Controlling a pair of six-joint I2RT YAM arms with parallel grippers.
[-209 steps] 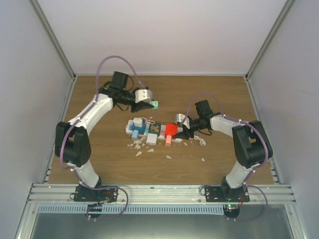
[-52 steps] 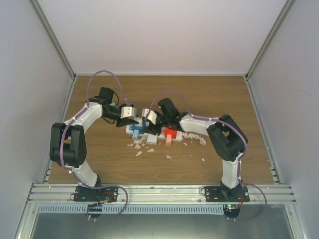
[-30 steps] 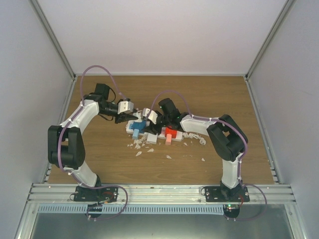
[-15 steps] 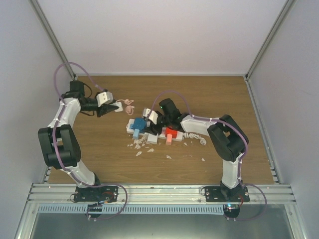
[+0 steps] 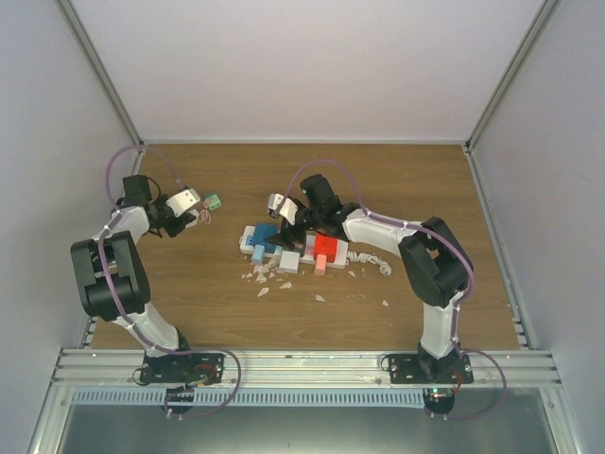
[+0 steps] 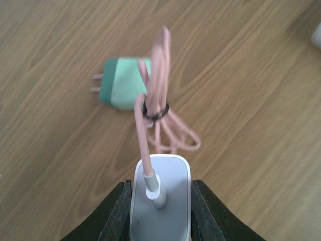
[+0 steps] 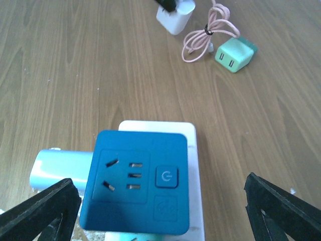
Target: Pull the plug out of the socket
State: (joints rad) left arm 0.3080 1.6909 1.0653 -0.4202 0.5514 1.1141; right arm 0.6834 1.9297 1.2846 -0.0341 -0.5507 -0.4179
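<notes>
Left wrist: clamps left end effector [image 6: 159, 185] on white rectangular plug [image 6: 168, 170], apart from long white power strip [image 7: 194, 170]; spreads right end effector [image 7: 159, 188] wide.

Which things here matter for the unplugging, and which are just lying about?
Job: power strip, red plug on it, white charger with pink cable in the left gripper, right gripper open above the blue outlet.
Lying about: green adapter on the wood, white scraps beside the strip.

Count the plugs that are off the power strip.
2. A white plug is held in the left gripper; a green plug lies on the table just beyond it. Others could be hidden behind the right arm.
</notes>
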